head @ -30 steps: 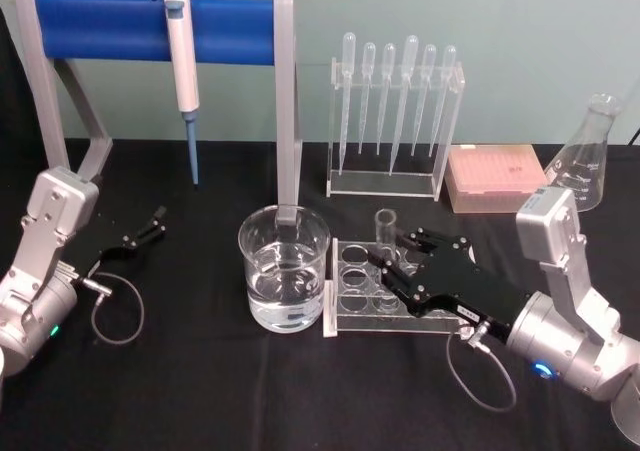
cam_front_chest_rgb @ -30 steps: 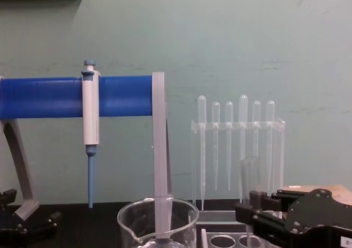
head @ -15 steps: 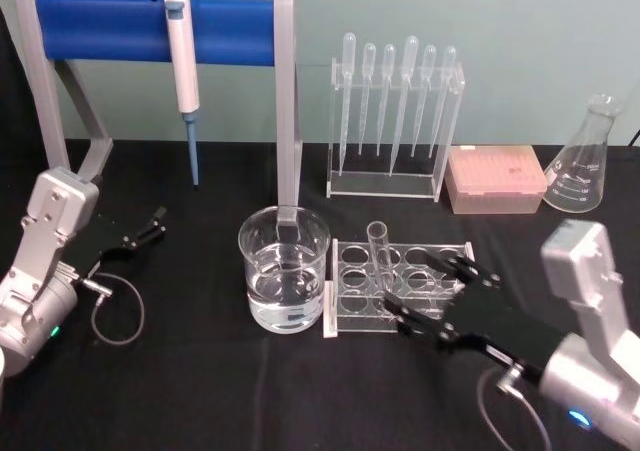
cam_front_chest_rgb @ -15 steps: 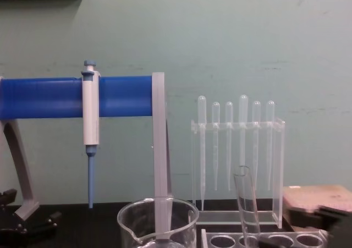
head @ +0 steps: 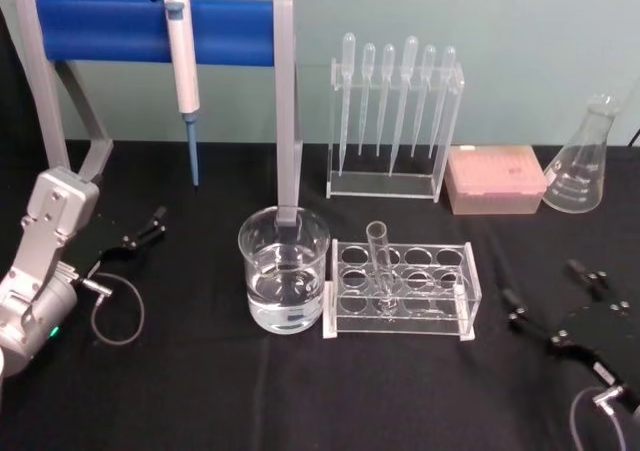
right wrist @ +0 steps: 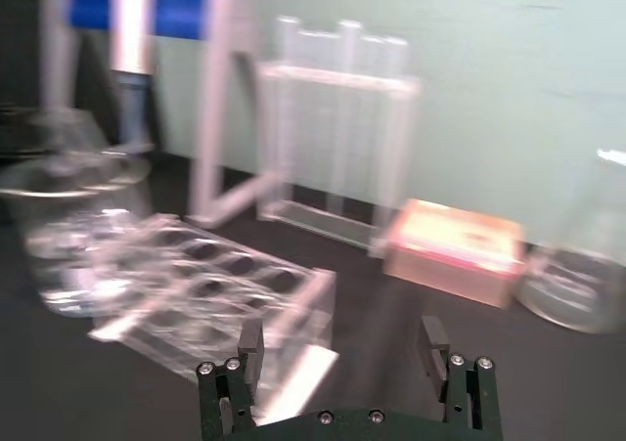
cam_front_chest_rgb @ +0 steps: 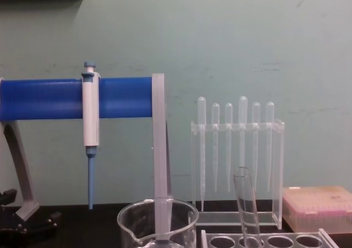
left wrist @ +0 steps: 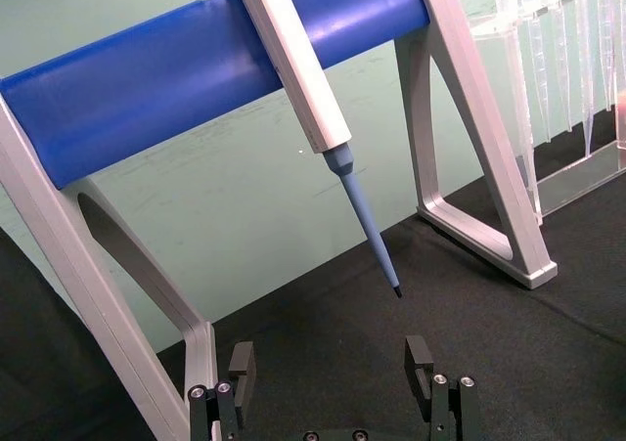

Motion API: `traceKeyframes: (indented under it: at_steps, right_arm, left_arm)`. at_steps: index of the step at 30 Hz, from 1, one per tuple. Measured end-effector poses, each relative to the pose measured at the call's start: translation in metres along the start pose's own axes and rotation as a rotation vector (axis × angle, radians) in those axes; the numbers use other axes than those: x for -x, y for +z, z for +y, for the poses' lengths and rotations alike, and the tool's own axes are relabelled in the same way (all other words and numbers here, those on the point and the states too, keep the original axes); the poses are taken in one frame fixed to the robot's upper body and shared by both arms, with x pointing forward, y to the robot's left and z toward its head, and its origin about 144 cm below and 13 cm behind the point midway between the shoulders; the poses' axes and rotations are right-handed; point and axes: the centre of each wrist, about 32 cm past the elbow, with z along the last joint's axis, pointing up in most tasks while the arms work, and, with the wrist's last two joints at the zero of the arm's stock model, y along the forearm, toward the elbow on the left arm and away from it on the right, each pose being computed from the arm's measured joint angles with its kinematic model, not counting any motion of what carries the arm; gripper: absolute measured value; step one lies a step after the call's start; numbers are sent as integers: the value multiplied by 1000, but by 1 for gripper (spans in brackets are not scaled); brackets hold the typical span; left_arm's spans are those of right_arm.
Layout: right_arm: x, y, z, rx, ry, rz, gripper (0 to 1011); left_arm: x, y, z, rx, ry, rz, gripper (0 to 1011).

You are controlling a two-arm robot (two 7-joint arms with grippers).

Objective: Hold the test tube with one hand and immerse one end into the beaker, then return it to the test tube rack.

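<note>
Test tube (head: 378, 261): one, clear glass, leaning slightly in a front-row hole of the clear rack (head: 452, 306), open rim up, free of any pincer.
Beaker (head: 284, 269): one, part-filled with clear liquid, just left of the rack on the black bench (head: 200, 371).
Right pincer (head: 555, 299): spread, empty, low at the bench's right, well apart from the rack.
Left pincer (head: 155, 222): spread, empty, parked at far left.
Pipettes (head: 395, 101): six, in their own clear stand.
Pipettor (head: 181, 66): one, hung on the blue bar.
Flask (head: 585, 159): one, far right.
Pink box (head: 497, 178): one, beside the flask.
</note>
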Motion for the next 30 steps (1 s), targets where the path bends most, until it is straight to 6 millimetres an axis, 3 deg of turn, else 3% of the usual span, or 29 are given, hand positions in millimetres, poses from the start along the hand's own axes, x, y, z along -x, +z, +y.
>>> traceKeyframes:
  at_steps: [7,17,30]
  right_arm:
    - [-20,-23,20,2,-157,-18,1000]
    - [-29,-14,67,59,-134,-116,1000]
    - [-28,-15,62,54,-133,-103,1000]
  left_arm:
    - [0,0,0,0,0,0,1000]
    - [0,0,0,0,0,0,1000]
    - [0,0,0,0,0,0,1000]
